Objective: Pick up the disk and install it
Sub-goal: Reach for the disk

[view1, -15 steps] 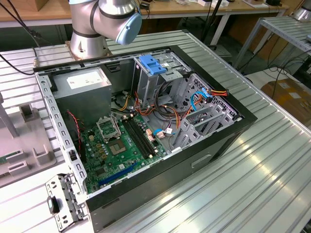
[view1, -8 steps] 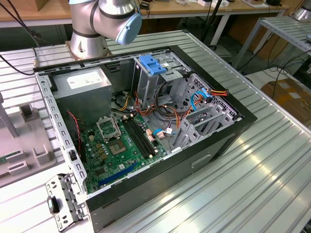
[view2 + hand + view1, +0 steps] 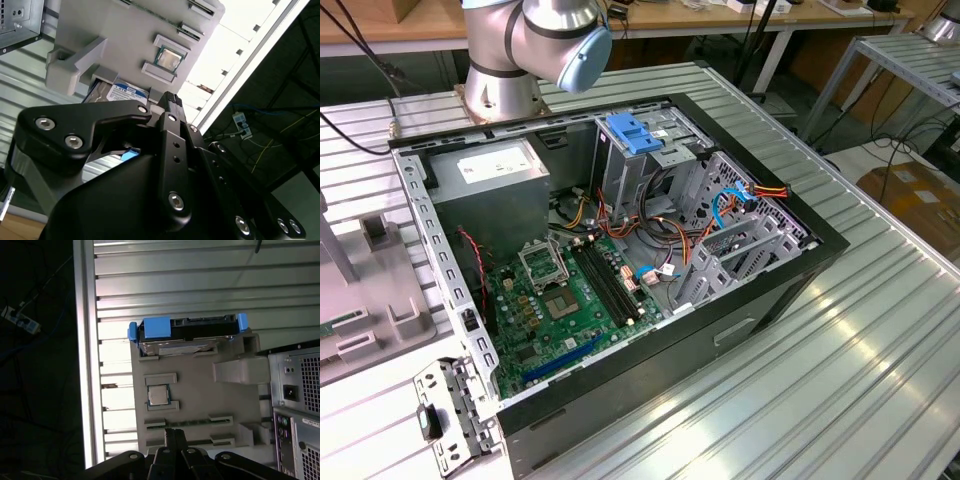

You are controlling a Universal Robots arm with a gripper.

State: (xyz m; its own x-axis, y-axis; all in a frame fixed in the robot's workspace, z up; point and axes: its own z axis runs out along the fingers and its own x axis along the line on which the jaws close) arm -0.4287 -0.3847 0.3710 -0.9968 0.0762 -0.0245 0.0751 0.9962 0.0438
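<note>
Pincer [image 3: 175, 433] closed nr holder [image 3: 200, 405]; disk [image 3: 200, 329] slotted, long axis along holder edge.

disk [image 3: 187, 332], blue rails on its edges, sits in grey holder [image 3: 200, 405] on slatted table [image 3: 200, 280]. chip [image 3: 158, 395] in a recess mid-holder. gripper [image 3: 173, 436] pinched closed, empty, well apart from disk.

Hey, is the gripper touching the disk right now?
Apart. In the first wrist view the gripper ends short of the disk, with a stretch of the grey holder between them.
</note>
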